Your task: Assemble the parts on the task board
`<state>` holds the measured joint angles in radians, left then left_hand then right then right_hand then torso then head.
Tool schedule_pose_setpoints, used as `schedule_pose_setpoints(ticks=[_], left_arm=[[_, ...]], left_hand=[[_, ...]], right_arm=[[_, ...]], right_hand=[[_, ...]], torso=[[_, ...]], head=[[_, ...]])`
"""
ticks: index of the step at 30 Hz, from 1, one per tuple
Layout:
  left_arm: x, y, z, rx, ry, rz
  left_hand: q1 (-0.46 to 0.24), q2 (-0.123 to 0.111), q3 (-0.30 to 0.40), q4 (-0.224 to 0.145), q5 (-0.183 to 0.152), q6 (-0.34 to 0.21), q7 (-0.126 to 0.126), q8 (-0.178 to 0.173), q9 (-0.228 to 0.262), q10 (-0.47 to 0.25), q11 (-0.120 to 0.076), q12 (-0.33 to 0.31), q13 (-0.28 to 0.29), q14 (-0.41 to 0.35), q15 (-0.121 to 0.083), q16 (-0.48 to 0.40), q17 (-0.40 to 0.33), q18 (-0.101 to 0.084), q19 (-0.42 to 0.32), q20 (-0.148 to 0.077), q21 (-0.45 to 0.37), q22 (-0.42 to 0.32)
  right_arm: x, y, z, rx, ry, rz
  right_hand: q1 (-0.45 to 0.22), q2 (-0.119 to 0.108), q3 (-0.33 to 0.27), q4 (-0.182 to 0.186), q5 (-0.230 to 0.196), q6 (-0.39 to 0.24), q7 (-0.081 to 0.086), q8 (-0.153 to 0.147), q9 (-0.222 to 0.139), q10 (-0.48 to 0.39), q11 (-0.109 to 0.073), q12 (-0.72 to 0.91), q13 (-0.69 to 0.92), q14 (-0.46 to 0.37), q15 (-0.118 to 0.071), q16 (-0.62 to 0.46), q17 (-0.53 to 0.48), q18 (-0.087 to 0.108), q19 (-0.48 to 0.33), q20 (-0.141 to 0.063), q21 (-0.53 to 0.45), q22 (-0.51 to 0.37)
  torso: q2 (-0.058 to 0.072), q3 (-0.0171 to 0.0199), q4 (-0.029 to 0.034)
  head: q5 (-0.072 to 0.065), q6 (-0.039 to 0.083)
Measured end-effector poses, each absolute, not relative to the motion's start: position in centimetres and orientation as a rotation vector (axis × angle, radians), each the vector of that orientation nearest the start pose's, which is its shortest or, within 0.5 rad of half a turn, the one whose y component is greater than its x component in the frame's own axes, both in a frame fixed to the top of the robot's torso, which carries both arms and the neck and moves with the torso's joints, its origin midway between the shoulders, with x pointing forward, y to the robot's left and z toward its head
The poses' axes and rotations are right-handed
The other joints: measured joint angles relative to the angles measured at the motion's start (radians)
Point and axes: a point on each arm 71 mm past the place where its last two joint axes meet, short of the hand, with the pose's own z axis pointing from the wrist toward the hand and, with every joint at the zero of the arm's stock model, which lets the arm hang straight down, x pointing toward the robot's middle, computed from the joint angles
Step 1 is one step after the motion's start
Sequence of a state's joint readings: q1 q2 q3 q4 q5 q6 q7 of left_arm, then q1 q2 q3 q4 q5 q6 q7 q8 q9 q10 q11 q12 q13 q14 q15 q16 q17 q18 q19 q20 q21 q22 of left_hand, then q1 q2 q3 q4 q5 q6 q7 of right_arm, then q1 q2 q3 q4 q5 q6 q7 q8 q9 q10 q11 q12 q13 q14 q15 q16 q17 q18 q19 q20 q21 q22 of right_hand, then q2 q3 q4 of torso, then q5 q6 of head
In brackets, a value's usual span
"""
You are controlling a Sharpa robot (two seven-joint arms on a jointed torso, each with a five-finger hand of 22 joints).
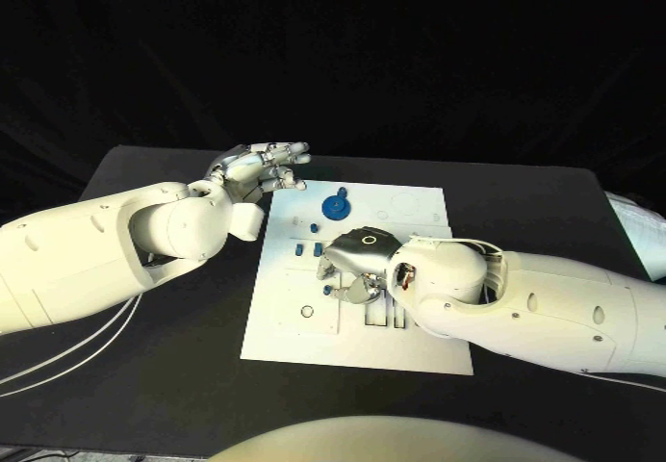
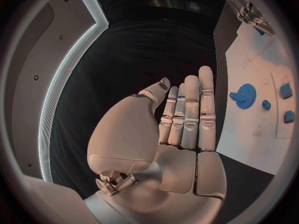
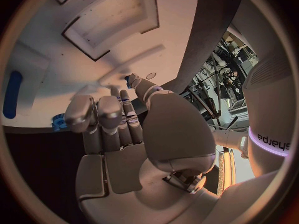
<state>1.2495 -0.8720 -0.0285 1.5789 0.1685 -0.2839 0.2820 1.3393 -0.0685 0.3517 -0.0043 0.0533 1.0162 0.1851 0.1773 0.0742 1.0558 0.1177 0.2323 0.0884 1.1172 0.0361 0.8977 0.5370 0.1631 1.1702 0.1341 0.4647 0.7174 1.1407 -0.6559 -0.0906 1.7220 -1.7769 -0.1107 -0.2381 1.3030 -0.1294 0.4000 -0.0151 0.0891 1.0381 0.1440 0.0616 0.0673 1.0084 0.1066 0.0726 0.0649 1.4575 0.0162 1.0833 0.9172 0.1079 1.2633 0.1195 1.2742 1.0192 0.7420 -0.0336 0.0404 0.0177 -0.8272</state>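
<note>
One white board (image 1: 364, 348) lies mid-table, its long side running away from the robot. One blue gear (image 1: 333, 206) lies flat near its far edge. The left hand (image 1: 260, 166), fingers straight and empty, hovers beside the board's far left corner. The right hand (image 1: 358, 265) sits over the board's middle, fingers curled; whether it holds a blue piece (image 3: 128, 78), I cannot tell.

The head camera looks steeply down from above onto the black bench (image 1: 166, 385), with the white task board (image 1: 417, 346) in the middle of its picture. The left wrist camera sits close behind the left hand (image 2: 181, 129) and faces out along its fingers, catching the board's edge and the blue gear (image 2: 244, 93) that the head view also shows. The right wrist camera rides tight behind the right hand (image 3: 124, 134), facing the board surface at close range.
</note>
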Motion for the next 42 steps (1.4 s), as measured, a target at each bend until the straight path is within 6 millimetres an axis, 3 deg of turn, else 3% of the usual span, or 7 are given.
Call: schedule_pose_setpoints(ticks=[5,9,15,23,25,33,42], left_arm=[[48.9,20.8,-15.8,-1.319,1.457,-1.600],[48.9,20.8,-15.8,-1.320,1.457,-1.599],[49.0,20.9,-15.8,-1.319,1.457,-1.599],[49.0,20.9,-15.8,-1.316,1.461,-1.603],[49.1,20.8,-15.8,-1.315,1.462,-1.604],[49.1,20.6,-16.0,-1.313,1.469,-1.609],[49.1,20.6,-16.1,-1.311,1.472,-1.610]], left_hand=[[0.000,0.000,0.000,0.000,0.000,0.000,0.000,0.000,0.000,0.000,0.000,0.000,0.000,0.000,0.000,0.000,0.000,0.000,0.000,0.000,0.000,0.000],[0.000,0.000,-0.003,-0.003,0.000,0.000,0.000,0.000,0.000,0.000,0.000,0.000,0.000,0.000,0.000,0.000,-0.001,0.000,0.000,0.000,0.000,-0.001],[0.000,0.000,-0.003,-0.003,0.000,-0.003,-0.003,0.000,0.000,0.000,0.000,0.004,0.000,0.000,0.000,0.000,-0.001,0.000,0.000,0.000,0.000,-0.001],[0.000,0.000,-0.003,-0.003,0.000,-0.003,-0.003,0.000,0.000,0.000,0.000,0.004,0.000,0.000,0.000,0.000,-0.001,0.000,0.000,0.000,0.000,-0.001],[0.000,0.000,-0.003,-0.003,0.000,-0.003,-0.003,0.000,0.000,0.000,0.000,0.004,0.000,0.000,0.000,0.000,-0.001,0.000,0.000,0.000,0.000,-0.002],[0.000,0.000,-0.003,-0.003,0.000,-0.003,-0.003,0.000,0.000,0.000,0.000,0.004,0.000,0.000,0.000,0.000,-0.002,0.000,0.000,0.000,0.000,-0.002],[0.000,0.000,-0.003,-0.003,0.000,-0.003,-0.003,0.000,0.000,0.000,0.000,0.004,0.000,0.000,0.000,0.000,-0.002,0.000,0.000,0.000,0.000,-0.002]], right_arm=[[39.5,-7.2,-20.5,-0.629,1.699,0.737],[39.3,-9.3,-19.5,-0.591,1.668,0.730],[40.0,-13.1,-17.1,-0.523,1.635,0.676],[41.5,-18.0,-15.4,-0.445,1.649,0.555],[41.7,-18.5,-15.4,-0.438,1.658,0.537],[42.2,-19.4,-15.8,-0.435,1.685,0.486],[42.2,-18.0,-16.4,-0.468,1.699,0.498]], right_hand=[[0.000,0.000,-0.016,-0.001,0.000,-0.003,-0.002,0.000,0.000,0.000,0.000,0.020,0.002,0.000,0.000,-0.008,-0.011,0.000,0.000,0.000,-0.005,-0.008],[0.008,-0.008,-0.032,-0.001,0.000,-0.041,-0.031,0.000,-0.002,0.000,0.000,0.035,0.002,0.000,0.000,-0.016,-0.020,0.000,0.000,0.000,-0.006,-0.010],[0.008,-0.008,-0.038,-0.001,0.000,-0.042,-0.030,0.000,-0.002,-0.005,-0.005,0.035,0.002,0.000,0.000,-0.016,-0.019,0.000,0.003,-0.001,-0.006,0.000],[0.012,-0.012,-0.059,0.004,0.000,-0.053,-0.041,0.000,0.000,-0.016,-0.009,0.040,0.000,0.004,-0.026,-0.016,-0.012,0.000,0.026,-0.017,-0.006,0.011],[0.012,-0.012,-0.065,0.010,0.000,-0.053,-0.041,0.000,0.000,-0.017,-0.010,0.040,0.000,0.007,-0.029,-0.016,-0.013,0.000,0.026,-0.017,-0.006,0.011],[0.012,-0.012,-0.070,0.009,0.000,-0.053,-0.041,0.000,0.001,-0.019,-0.013,0.040,0.000,0.007,-0.029,-0.016,-0.015,0.000,0.022,-0.021,-0.006,0.011],[0.036,0.002,-0.070,0.009,0.000,-0.042,-0.043,0.000,0.002,0.004,-0.023,0.056,0.000,0.009,-0.031,-0.016,-0.011,0.000,0.030,-0.029,-0.006,0.015]], torso=[[0.000,0.0000,0.0001],[-0.001,-0.0001,-0.0002],[-0.002,0.0000,-0.0048],[-0.007,-0.0005,-0.0105],[-0.007,-0.0006,-0.0117],[-0.008,-0.0011,-0.0123],[-0.008,-0.0016,-0.0103]], head=[[-0.003,0.002],[-0.007,0.006],[-0.015,0.016],[-0.054,0.032],[-0.066,0.036],[-0.093,0.044],[-0.098,0.043]])
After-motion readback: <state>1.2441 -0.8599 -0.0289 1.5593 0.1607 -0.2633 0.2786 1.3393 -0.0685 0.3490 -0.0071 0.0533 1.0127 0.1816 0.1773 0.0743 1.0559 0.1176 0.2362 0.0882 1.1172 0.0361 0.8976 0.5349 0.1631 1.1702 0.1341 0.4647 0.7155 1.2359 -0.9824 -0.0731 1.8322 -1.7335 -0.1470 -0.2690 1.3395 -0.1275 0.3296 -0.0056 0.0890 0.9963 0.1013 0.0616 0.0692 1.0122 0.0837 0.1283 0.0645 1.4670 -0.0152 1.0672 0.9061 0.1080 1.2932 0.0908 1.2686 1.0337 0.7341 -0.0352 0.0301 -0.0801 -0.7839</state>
